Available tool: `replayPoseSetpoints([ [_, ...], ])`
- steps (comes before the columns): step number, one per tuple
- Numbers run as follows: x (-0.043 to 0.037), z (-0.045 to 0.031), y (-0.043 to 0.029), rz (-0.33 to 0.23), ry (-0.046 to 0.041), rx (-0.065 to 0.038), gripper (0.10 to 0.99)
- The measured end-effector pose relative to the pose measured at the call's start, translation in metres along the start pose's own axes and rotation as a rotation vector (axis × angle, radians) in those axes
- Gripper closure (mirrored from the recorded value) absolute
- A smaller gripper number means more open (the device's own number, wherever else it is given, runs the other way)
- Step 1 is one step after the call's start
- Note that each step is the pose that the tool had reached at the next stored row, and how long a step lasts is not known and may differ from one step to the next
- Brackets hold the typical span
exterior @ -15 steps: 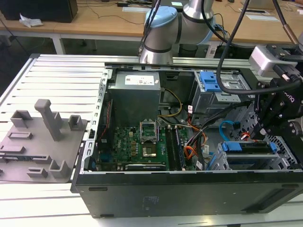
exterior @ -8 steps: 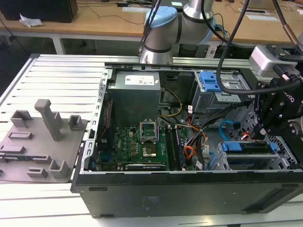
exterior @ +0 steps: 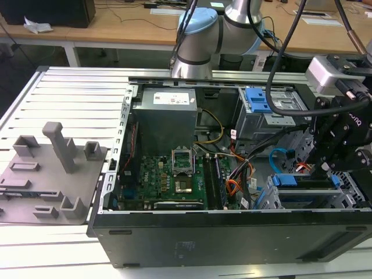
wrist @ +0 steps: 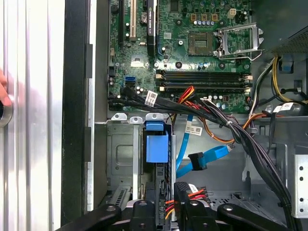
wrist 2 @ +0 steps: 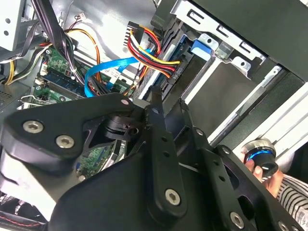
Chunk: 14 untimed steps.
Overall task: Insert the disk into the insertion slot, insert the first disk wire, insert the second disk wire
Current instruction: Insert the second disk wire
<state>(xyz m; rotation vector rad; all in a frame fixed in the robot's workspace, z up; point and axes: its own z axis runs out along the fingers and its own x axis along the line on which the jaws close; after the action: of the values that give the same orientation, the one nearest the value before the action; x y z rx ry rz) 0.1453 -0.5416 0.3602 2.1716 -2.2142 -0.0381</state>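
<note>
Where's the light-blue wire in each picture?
Exterior view: the light-blue wire loops toward the exterior view's right, just past the green circuit board.
Second wrist view: it runs between the circuit board and the red-yellow wire bundle.
First wrist view: it curls beside the blue plastic block, off the board.
Shared landmark: the green circuit board.

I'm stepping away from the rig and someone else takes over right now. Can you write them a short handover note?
Gripper: low by the plug of the orange-red-black wire bundle; its grip cannot be told.
Flat silver-grey disk in its bright blue plastic carrier: sits in the low silver perforated metal insertion slot.
Thin flat light-blue cable: loose, dark plug unconnected beside the slot.
Done: disk inserted. Left: the light-blue cable; whether the bundle's plug is seated is hidden.
</note>
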Motion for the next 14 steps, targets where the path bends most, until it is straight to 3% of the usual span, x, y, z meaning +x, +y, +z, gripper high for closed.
replayPoseSetpoints([
  [3,0.0000,-0.0046,0.0002,0.000,0.0000,0.000,0.784],
  [8,-0.0001,-0.0187,0.0009,0.000,-0.0001,0.000,0.784],
  [14,-0.0001,-0.0191,0.0009,0.000,0.0000,0.000,0.784],
])
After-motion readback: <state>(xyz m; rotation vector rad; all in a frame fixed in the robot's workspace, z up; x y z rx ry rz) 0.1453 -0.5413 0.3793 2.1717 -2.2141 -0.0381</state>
